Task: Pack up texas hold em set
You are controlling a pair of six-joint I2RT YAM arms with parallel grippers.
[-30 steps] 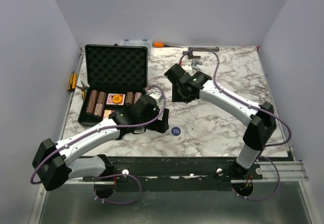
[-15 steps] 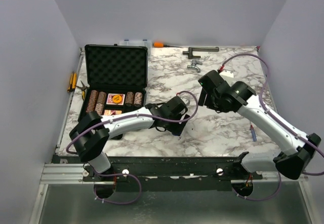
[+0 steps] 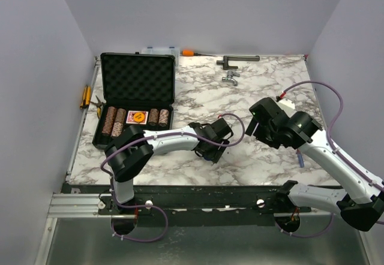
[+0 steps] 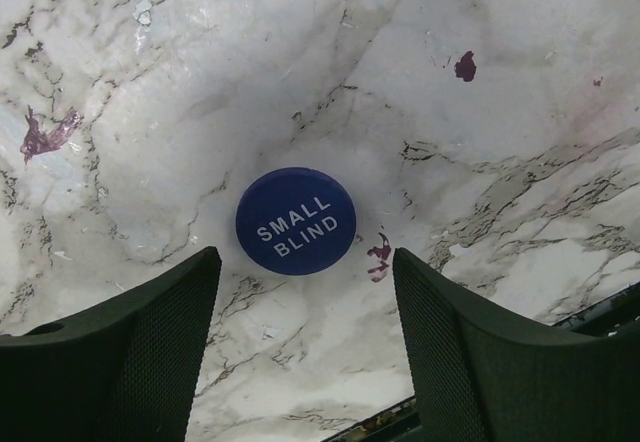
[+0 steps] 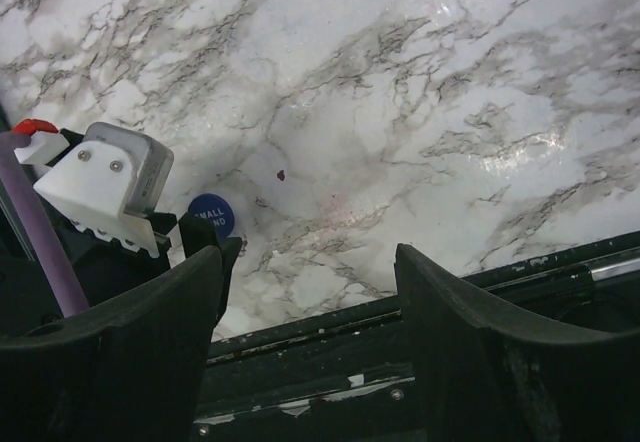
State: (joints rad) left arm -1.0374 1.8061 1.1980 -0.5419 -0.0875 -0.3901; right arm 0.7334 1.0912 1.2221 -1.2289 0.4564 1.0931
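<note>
Readable only from the left wrist: one round blue token [image 4: 296, 221], smooth and flat, lettered SMALL BLIND in white, lying on the glossy grey-veined marble counter [image 4: 480, 82] just ahead of the left gripper [image 4: 305, 282], centred on the gap between its two dark, mesh-textured fingers [image 4: 150, 352] and touching neither. Spread wide, that gripper, with nothing held. From the right wrist, the same token as a small blue disc just beside the left gripper's white housing, off to the left of the right gripper [image 5: 308, 262]; likewise parted and empty, above bare marble near the counter's front edge. From overhead, only a blue sliver of the token to be made out beneath the left gripper. Visible there alone: one black hard case [image 3: 138, 79], well apart from the left gripper and farther still from the right, lid up and lined with egg-crate foam, holding four brown chip stacks [image 3: 108, 121] in view and one red card deck [image 3: 137, 117]. Behind the case, a clear plastic box [image 3: 159, 51]; off its outer side, yellow-handled pliers [image 3: 86, 97].
</note>
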